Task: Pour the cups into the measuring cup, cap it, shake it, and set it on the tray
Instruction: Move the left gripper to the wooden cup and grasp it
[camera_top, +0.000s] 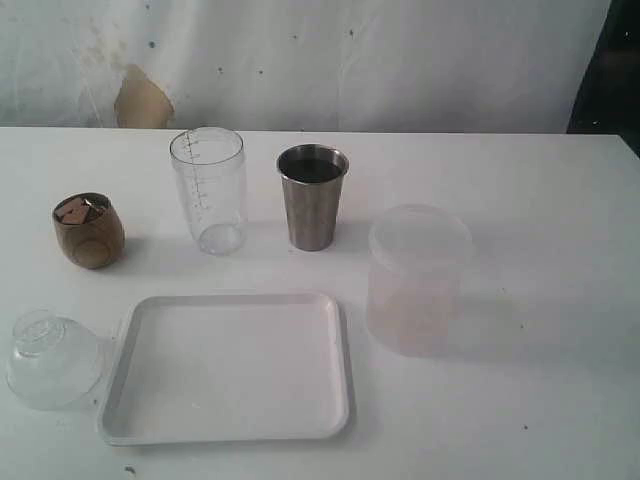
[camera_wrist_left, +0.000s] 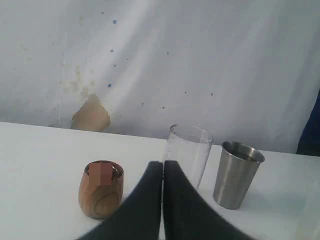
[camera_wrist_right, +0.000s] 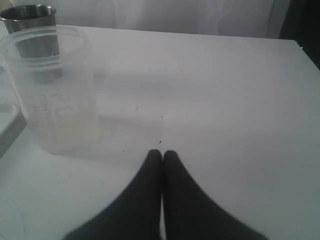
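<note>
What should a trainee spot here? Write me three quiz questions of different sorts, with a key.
All go by the exterior view.
1. True or false: the cap lies on the table, left of the tray.
2. What stands between the wooden cup and the tumbler? A a bottle; B the measuring cup; C a bowl.
3. Which cup stands right of the tray?
Key: 1 true; 2 B; 3 the frosted cup.
</note>
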